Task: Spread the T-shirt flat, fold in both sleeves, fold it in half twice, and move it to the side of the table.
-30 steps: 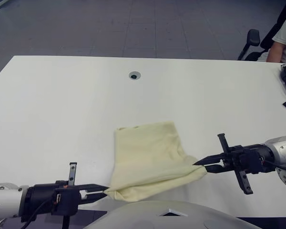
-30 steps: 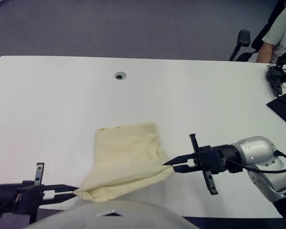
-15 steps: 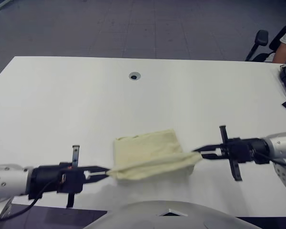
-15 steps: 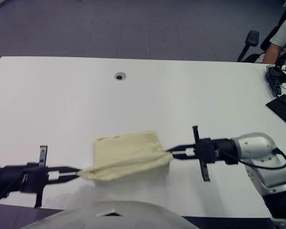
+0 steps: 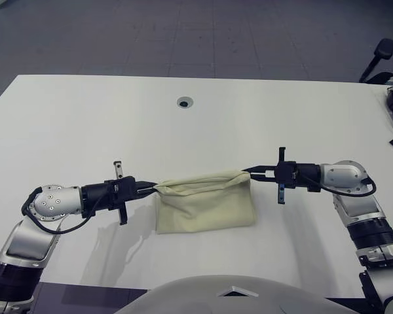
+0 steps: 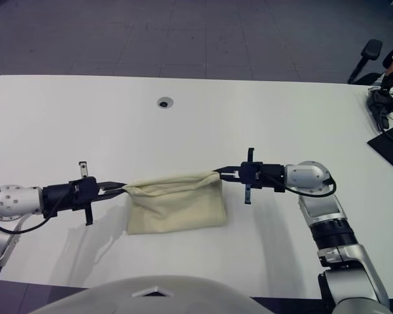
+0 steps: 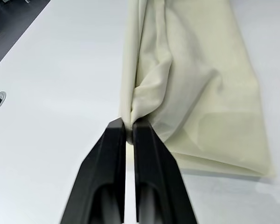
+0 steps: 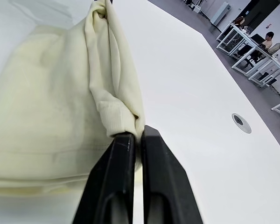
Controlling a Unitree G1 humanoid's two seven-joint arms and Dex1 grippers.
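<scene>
The pale yellow T-shirt (image 5: 206, 203) is folded into a small rectangle near the table's front middle. Its far edge is held up and stretched between my two grippers. My left gripper (image 5: 148, 187) is shut on the shirt's left far corner (image 7: 139, 100). On the right far corner (image 8: 116, 109) my right gripper (image 5: 252, 173) is shut. The rest of the cloth hangs from that edge down to the white table (image 5: 85, 131), with its near part lying flat. Both arms are stretched level over the table from either side.
A round cable hole (image 5: 185, 102) sits in the table behind the shirt. Dark objects (image 6: 386, 101) and a black flat item (image 6: 390, 145) lie at the table's far right edge. An office chair (image 5: 380, 52) stands beyond that corner.
Both grippers have carried the shirt's near edge up and away from me, over the rest of the cloth, so the shirt is doubled into a narrower rectangle. The view has not shifted.
</scene>
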